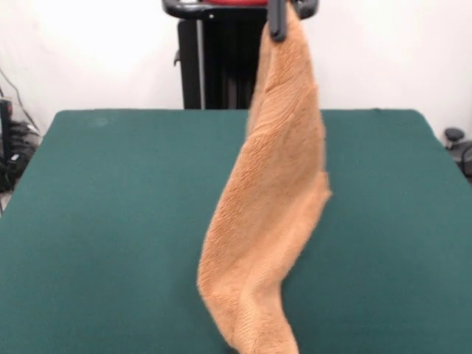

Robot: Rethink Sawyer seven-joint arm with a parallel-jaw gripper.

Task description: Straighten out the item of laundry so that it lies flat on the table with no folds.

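The orange-tan terry towel [269, 214] hangs in a long folded strip from the top of the front view down to the near edge of the dark green table [110, 221]. My gripper [284, 16] shows only as dark tips at the top edge, shut on the towel's upper end. The towel's lower end trails out of the picture at the bottom. A woven band shows on its upper part; its tag is hidden.
The robot's black pedestal [214, 63] stands behind the table's far edge. Cables and dark equipment [15, 147] sit off the table's left side, and a dark object [457, 144] sits off its right side.
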